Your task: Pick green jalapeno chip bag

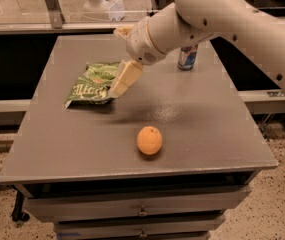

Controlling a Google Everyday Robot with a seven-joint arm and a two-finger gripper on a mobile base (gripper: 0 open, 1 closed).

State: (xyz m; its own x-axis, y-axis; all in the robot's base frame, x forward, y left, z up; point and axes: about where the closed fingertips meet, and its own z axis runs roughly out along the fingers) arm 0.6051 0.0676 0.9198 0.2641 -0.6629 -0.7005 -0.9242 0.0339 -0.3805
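Observation:
The green jalapeno chip bag [91, 83] lies flat on the left part of the grey table [197, 134], shiny green with white lettering. My gripper [123, 79] hangs from the white arm that reaches in from the upper right. Its cream-coloured fingers [127, 74] point down and left, over the bag's right edge and partly covering it. I cannot tell whether it touches the bag.
An orange [149, 140] sits near the table's front middle. A blue and silver can [187, 58] stands at the back right, partly behind my arm. Drawers with small handles [142, 212] run below the tabletop. A glass railing is behind the table.

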